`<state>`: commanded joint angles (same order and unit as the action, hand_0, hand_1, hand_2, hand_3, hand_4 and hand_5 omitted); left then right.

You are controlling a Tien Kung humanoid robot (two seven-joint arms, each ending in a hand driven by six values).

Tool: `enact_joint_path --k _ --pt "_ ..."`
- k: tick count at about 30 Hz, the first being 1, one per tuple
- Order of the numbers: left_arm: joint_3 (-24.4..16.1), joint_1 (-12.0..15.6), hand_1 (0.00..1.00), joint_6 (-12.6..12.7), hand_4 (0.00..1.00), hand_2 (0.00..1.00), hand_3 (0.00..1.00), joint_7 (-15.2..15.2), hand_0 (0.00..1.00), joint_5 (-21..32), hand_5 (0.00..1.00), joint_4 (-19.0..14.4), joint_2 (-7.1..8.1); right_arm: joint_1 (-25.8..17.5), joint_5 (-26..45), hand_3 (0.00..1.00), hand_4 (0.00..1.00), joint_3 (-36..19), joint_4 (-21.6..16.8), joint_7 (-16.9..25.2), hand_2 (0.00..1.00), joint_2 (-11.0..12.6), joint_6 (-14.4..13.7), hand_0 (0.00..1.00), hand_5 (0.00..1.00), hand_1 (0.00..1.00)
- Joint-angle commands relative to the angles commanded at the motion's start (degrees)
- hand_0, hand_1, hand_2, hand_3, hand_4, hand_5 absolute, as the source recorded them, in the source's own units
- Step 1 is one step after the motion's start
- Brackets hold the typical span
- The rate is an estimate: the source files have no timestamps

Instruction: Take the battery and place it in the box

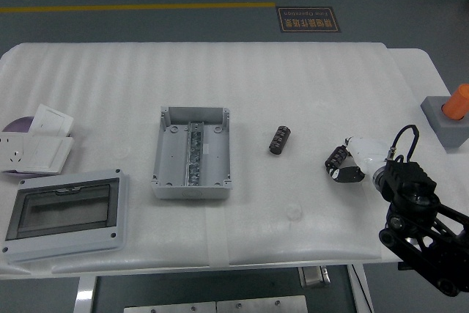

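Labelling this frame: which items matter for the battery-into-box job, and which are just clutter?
Job: battery in right hand; second battery on table; open grey box; right hand.

Clutter: clear-window lid; wall socket; paper; orange button block.

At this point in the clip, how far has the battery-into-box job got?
Nothing is in the box yet: it lies open and holds only its metal rail. In hand: the right hand is closed on a black battery near the table's right side, well away from the box. A second battery lies loose between the two. Left: carry the held battery over and put it in. The left arm is out of view.
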<state>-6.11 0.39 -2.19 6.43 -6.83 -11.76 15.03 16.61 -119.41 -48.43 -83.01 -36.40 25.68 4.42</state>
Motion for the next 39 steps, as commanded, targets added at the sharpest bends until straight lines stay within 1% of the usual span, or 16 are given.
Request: enact_joint_path --k 2,7,8,9,13,17,19,20,22,25,26,31,32,37,38,39 --pt "0.01 0.01 0.648 0.01 0.63 0.521 0.558 -0.01 0.623 0.02 0.368 0.0 -0.01 0.1 0.23 0.691 0.64 0.09 -0.13 0.28 0.518 0.04 -0.66 0.387 0.439 0.513" --pt "0.55 0.1 0.648 -0.01 0.63 0.521 0.558 -0.03 0.623 0.51 0.368 0.09 -0.08 2.25 5.54 0.691 0.64 1.47 -2.12 4.06 0.518 -0.08 -6.45 0.387 0.439 0.513" --pt "0.68 0.11 0.647 -0.02 0.63 0.522 0.558 -0.03 0.622 0.63 0.368 0.11 -0.09 2.82 6.69 0.684 0.626 1.82 -2.47 4.92 0.489 -0.2 -7.58 0.365 0.433 0.507" --pt "0.83 0.13 0.647 -0.03 0.63 0.522 0.558 -0.03 0.622 0.76 0.368 0.14 -0.09 3.5 7.98 0.684 0.626 2.28 -2.83 5.86 0.489 -0.38 -8.88 0.365 0.433 0.507" --pt "1.33 0.07 0.647 -0.14 0.63 0.522 0.558 0.02 0.622 0.68 0.368 0.33 0.02 7.15 12.76 0.684 0.626 6.03 -3.82 9.98 0.489 -2.18 -14.8 0.365 0.433 0.507" --pt "1.7 -0.06 0.648 -0.16 0.63 0.522 0.558 0.08 0.623 0.26 0.368 0.44 0.16 10.3 17.08 0.675 0.621 10.01 -3.44 13.5 0.475 -5.19 -20.9 0.359 0.435 0.494" --pt "2.11 -0.02 0.648 -0.15 0.63 0.522 0.558 0.07 0.623 0.6 0.368 0.42 0.14 11.58 16.75 0.675 0.621 11.58 -2.95 14.07 0.475 -6.27 -22.22 0.359 0.435 0.494" --pt "2.59 -0.01 0.648 -0.16 0.631 0.522 0.558 0.08 0.622 0.95 0.369 0.38 0.12 12.45 15.38 0.67 0.622 12.49 -2.65 13.94 0.506 -6.8 -21.45 0.373 0.436 0.492" --pt "3.63 0.03 0.648 -0.17 0.631 0.522 0.558 0.07 0.622 1.87 0.369 0.34 0.07 14.16 13.0 0.67 0.622 14.47 -2.01 13.5 0.506 -7.47 -19.44 0.373 0.436 0.492" --pt "4.54 0.04 0.648 -0.19 0.631 0.522 0.558 0.07 0.622 2.74 0.369 0.29 0.05 16.45 9.56 0.67 0.622 17.83 -0.83 13.52 0.506 -8.18 -17.56 0.373 0.436 0.492" --pt "4.69 0.01 0.648 -0.19 0.631 0.521 0.558 0.06 0.622 2.88 0.369 0.28 0.06 17.15 8.7 0.76 0.64 19.01 -0.41 13.63 0.705 -8.34 -16.9 0.515 0.452 0.616" --pt "5.01 -0.07 0.648 -0.19 0.631 0.521 0.558 0.07 0.622 3.27 0.369 0.25 0.15 19.51 7.56 0.76 0.64 22.97 1.44 14.68 0.705 -8.6 -15.28 0.515 0.452 0.616" --pt "5.07 -0.08 0.647 -0.21 0.632 0.521 0.557 0.08 0.622 3.32 0.369 0.26 0.16 19.75 7.65 0.954 0.663 23.39 1.63 14.86 0.888 -8.61 -15.09 0.739 0.465 0.788" --pt "5.09 -0.17 0.647 -0.31 0.632 0.521 0.557 0.13 0.622 3.38 0.369 0.26 0.09 20.84 8.13 0.954 0.663 25.04 2.04 15.82 0.888 -8.56 -14.48 0.739 0.465 0.788" --pt "5.06 -0.18 0.647 -0.31 0.631 0.521 0.558 0.13 0.621 3.35 0.368 0.26 0.08 21.0 8.26 0.996 0.676 25.3 2.05 15.98 0.963 -8.53 -14.48 0.812 0.468 0.869" --pt "5.0 -0.2 0.647 -0.31 0.631 0.521 0.558 0.13 0.621 3.29 0.368 0.25 0.08 21.17 8.44 0.996 0.676 25.57 2.05 16.16 0.963 -8.49 -14.49 0.812 0.468 0.869"
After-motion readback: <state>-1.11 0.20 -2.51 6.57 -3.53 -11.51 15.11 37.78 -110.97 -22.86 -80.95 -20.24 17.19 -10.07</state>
